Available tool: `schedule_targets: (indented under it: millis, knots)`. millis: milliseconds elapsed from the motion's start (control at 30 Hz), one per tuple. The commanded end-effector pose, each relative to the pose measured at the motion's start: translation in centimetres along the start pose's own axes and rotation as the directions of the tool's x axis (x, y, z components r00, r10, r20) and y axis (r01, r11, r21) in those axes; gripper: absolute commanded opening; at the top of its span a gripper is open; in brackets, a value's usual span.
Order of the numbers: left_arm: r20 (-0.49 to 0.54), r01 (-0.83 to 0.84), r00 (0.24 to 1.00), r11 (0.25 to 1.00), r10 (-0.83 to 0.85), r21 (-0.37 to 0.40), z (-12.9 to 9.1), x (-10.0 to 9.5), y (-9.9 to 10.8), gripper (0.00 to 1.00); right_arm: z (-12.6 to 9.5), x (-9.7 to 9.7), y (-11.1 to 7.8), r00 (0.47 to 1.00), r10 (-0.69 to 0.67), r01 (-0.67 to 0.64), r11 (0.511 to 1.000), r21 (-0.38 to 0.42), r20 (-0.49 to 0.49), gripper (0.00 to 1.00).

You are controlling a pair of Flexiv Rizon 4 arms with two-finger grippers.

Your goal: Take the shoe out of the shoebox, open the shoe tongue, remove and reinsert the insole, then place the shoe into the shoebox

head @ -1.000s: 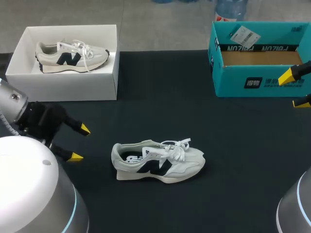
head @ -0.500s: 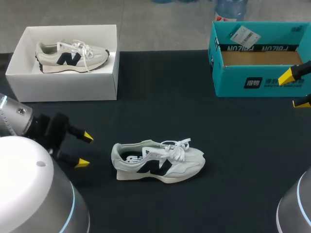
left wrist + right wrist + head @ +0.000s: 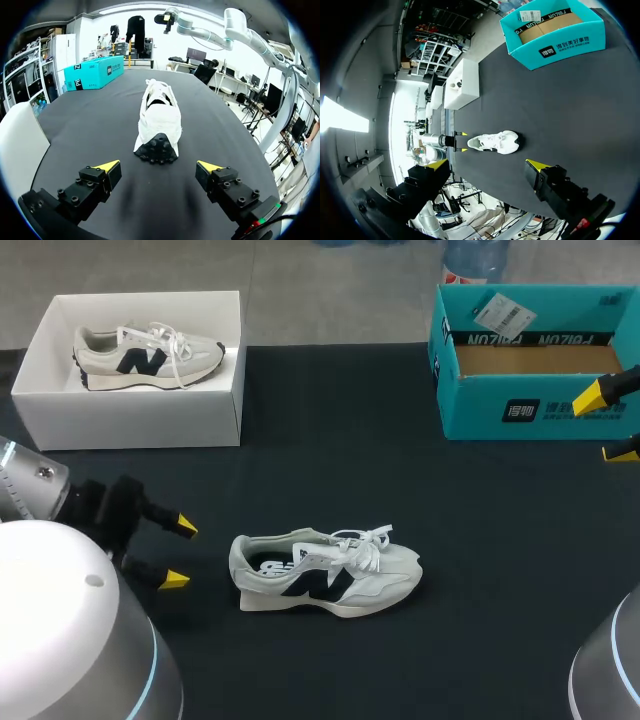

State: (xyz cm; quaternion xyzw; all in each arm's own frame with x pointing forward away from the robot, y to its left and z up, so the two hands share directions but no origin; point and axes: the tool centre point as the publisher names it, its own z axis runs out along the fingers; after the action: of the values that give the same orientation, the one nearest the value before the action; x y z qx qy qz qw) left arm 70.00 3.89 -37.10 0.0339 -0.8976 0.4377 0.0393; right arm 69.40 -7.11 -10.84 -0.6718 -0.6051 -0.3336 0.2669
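Fingers (image 3: 107,166) of the left gripper (image 3: 159,167) stand wide apart with nothing between them, low over the black table (image 3: 400,480) near its front left side. Straight ahead of that gap, close but not touching, sits the shoe (image 3: 159,117): a pale cream trainer with a dark side mark and white laces, standing on its sole on the bare cloth. Its dark-studded heel faces the left gripper and its toe points away toward the right side of the table. From the head view the collar is open enough to show the insole lying inside, and the laces lie loose across the tongue. Farther off, at the table's right edge, the right gripper (image 3: 607,426) hangs with its yellow tips likewise spread wide and empty, well apart from the shoe. It is just in front of the teal box (image 3: 520,405), which stands open at the far right, its brown cardboard floor showing and a paper tag resting on its back flap. At the far left stands the white shoebox (image 3: 130,420), also open. A second shoe (image 3: 145,355) of the same kind rests inside it, toe toward the teal box
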Motion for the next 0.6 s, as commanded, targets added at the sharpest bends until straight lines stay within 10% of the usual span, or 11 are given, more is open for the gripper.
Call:
schedule_targets:
  millis: [33,600]
  knots:
    - [-0.001,0.013,1.0,1.0,-0.013,0.027,1.4,-0.2,0.3,1.0,0.0,0.0,0.0,1.0,0.001,-0.001,1.0,0.0,0.001,1.0]
    - [-0.018,0.024,1.0,0.998,-0.023,0.064,5.8,-0.3,0.9,1.0,0.0,0.0,0.0,1.0,0.001,-0.001,1.0,0.0,0.001,1.0]
